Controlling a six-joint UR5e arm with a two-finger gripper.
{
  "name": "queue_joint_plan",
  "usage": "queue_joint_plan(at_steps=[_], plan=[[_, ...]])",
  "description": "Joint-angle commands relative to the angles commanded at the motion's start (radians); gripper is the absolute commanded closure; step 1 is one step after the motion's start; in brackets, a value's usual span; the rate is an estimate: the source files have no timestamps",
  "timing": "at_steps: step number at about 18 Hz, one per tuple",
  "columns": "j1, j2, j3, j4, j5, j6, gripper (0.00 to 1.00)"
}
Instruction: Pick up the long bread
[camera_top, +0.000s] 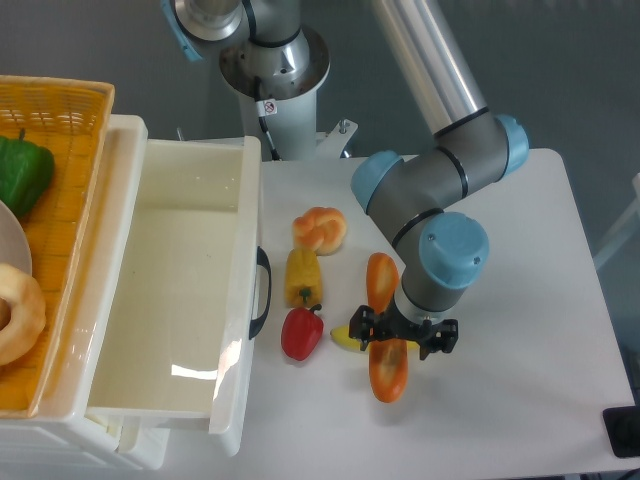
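The long bread (388, 376), an orange-brown glossy baguette, lies lengthwise on the white table (520, 280), right of centre. My gripper (400, 333) hangs directly over its middle, pointing down. One black finger (364, 326) stands left of the loaf and the other stands right of it. The jaws are open and wider than the bread, with a visible gap on each side. The loaf's middle is hidden under the gripper.
A yellow banana (343, 338) lies crosswise under the bread, mostly hidden. A red pepper (301, 333), a yellow pepper (303, 275) and a round braided bun (320, 229) lie to the left. An open white drawer (250, 230) and a wicker basket (70, 110) fill the left side.
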Motion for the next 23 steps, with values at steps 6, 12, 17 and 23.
queue_joint_plan(at_steps=[6, 12, 17, 23], plan=[[0.0, -0.003, 0.005, 0.034, 0.006, 0.009, 0.43], [0.0, 0.003, 0.005, 0.041, 0.017, 0.043, 0.73], [0.002, 0.021, 0.002, 0.037, 0.035, 0.153, 0.81], [0.026, 0.064, 0.006, 0.034, 0.064, 0.212, 0.91]])
